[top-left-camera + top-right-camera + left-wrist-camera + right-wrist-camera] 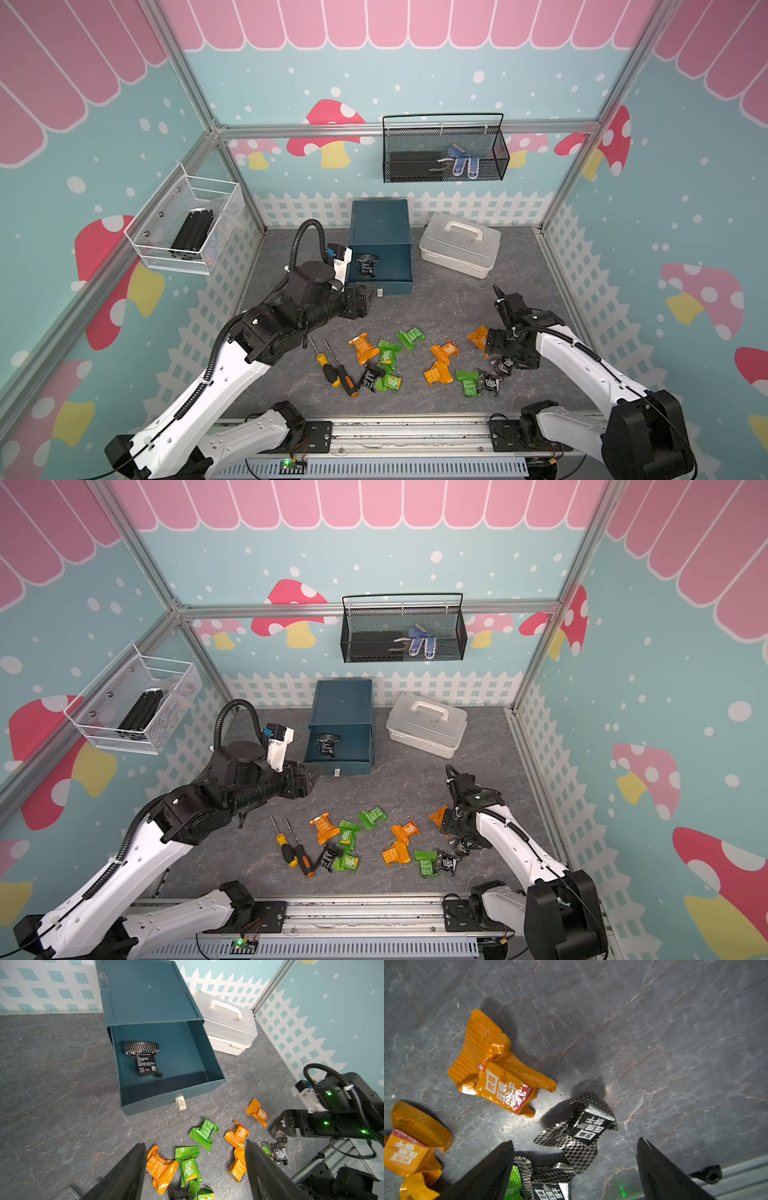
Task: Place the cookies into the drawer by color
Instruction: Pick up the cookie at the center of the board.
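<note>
The teal drawer cabinet (pixel 380 220) stands at the back with its top drawer (pixel 166 1097) pulled out. One black cookie (pixel 143 1059) lies in it. Orange, green and black cookies (pixel 415 361) lie scattered on the table in front. My left gripper (pixel 362 302) hangs open beside the drawer's front left corner, holding nothing; the left wrist view shows an orange cookie (pixel 160 1167) and a green one (pixel 188 1165) below it. My right gripper (pixel 575 1140) is open low over a black cookie (pixel 583 1128), its fingers apart on either side. A second black cookie (pixel 548 1186) lies close by.
Two screwdrivers (pixel 334 370) lie left of the cookies. A pale grey case (pixel 459 245) with a white handle sits right of the drawer. A black mesh basket (pixel 444 149) and a white wire basket (pixel 187 224) hang on the walls.
</note>
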{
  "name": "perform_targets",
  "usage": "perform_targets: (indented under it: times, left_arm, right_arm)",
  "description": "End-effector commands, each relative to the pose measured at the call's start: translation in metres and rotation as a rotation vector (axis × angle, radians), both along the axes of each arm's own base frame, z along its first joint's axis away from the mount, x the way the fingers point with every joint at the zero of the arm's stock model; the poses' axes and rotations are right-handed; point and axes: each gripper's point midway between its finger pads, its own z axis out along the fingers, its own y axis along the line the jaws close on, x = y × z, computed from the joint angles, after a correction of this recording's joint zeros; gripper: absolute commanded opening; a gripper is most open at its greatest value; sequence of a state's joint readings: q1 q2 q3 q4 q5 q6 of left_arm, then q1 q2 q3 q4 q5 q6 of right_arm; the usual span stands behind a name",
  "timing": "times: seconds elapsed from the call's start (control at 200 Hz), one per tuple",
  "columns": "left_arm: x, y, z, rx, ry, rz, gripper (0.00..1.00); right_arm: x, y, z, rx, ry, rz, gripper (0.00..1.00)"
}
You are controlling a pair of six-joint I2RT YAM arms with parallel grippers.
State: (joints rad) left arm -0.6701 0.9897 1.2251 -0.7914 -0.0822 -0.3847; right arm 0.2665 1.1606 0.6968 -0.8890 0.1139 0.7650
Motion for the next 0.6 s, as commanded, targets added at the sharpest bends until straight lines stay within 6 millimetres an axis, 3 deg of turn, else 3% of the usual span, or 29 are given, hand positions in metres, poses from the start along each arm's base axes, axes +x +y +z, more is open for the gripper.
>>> perform_targets:
  times: [0.0, 0.355, 0.505, 0.595]
  left_arm:
    - [-0.008, -0.004, -0.003, -0.007, -0.003, -0.051, 0.77]
    - [-0.014, -0.015, -0.015, -0.036, 0.033, -0.107, 0.77]
    - [-0.014, -0.017, -0.013, -0.035, 0.029, -0.106, 0.77]
    - [-0.015, -0.017, -0.014, -0.028, 0.029, -0.108, 0.77]
  right_arm:
    - [-0.003, 0.016, -0.006, 0.108, 0.0, -0.034, 0.93]
    - [-0.009, 0.016, -0.022, 0.105, 0.047, -0.045, 0.89]
    - [-0.013, 0.006, -0.018, 0.047, 0.067, -0.059, 0.89]
    - [-0.015, 0.001, -0.017, 0.021, 0.07, -0.066, 0.94]
